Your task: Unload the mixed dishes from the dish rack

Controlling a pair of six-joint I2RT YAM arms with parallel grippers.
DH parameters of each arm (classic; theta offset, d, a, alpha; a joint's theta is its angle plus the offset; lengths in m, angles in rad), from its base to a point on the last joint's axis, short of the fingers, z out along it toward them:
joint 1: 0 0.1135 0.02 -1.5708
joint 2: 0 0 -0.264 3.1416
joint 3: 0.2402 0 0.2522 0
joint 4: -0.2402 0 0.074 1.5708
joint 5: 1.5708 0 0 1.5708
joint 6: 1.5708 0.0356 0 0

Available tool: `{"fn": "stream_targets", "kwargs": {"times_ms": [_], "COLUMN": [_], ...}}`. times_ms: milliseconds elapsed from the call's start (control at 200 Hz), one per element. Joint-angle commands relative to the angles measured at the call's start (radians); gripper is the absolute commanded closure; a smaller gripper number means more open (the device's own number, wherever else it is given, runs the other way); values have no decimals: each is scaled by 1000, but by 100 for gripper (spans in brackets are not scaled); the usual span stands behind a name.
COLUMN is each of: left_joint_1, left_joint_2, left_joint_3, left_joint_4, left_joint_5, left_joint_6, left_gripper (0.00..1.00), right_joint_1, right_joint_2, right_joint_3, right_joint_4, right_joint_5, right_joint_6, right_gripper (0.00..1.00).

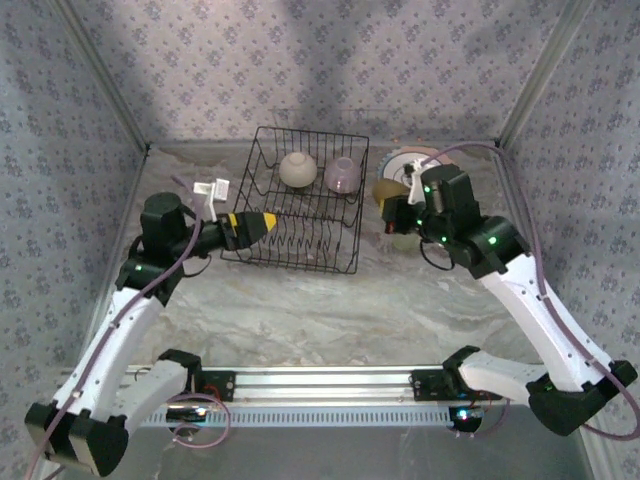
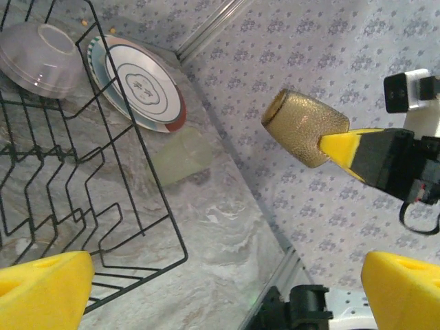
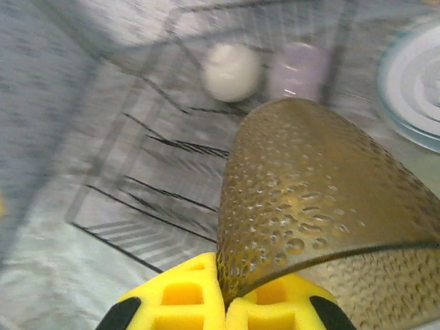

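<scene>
Seen from above, a black wire rack [image 1: 305, 205] stands at the middle of a marbled counter [image 1: 300, 310], between two white robot arms. Two small bowls are turned upside down in the far end of the rack: a cream bowl [image 1: 298, 170] on the left and a lavender bowl [image 1: 342, 175] just beside it on the right. The near part of the rack, with its rows of upright prongs, is seen bare. A stack of plates [image 1: 415, 158] lies flat on the counter just right of the rack's far corner; in the left wrist view the top plate [image 2: 141, 86] is white with ringed lines and a patch of orange-red at its rim.

The right claw [image 1: 398, 205] is closed on an amber, pebbled cup [image 1: 388, 190]. The cup's wall is pinched between the yellow fingers [image 3: 179, 302] in the right wrist view. The cup is held tilted on its side, off the counter, right of the rack and near the plates.

The left claw [image 1: 265, 224] is held at the rack's left side, pointing across it. Its yellow fingers [image 2: 41, 289] are spread wide, and nothing is held between them.
</scene>
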Motion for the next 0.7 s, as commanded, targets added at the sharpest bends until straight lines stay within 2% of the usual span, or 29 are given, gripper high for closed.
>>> {"fn": "stream_targets", "kwargs": {"times_ms": [0, 105, 305, 695], "left_joint_1": [-5, -5, -16, -17], "left_joint_2": [-38, -58, -94, -133], "left_joint_3": [-25, -11, -14, -37], "left_joint_4": [-94, -129, -160, -137], "left_joint_5": [-48, -53, -78, -49], "left_joint_6": [99, 126, 162, 159], "left_gripper": [1, 1, 1, 1], "right_joint_1": [-50, -113, -201, -232], "right_joint_2": [0, 18, 69, 275], "right_joint_3": [41, 9, -57, -74], "right_joint_4": [-340, -404, -418, -392], "right_joint_5": [148, 179, 108, 133], "right_joint_6": [-72, -92, -115, -173], "right_gripper": [100, 100, 100, 100]}}
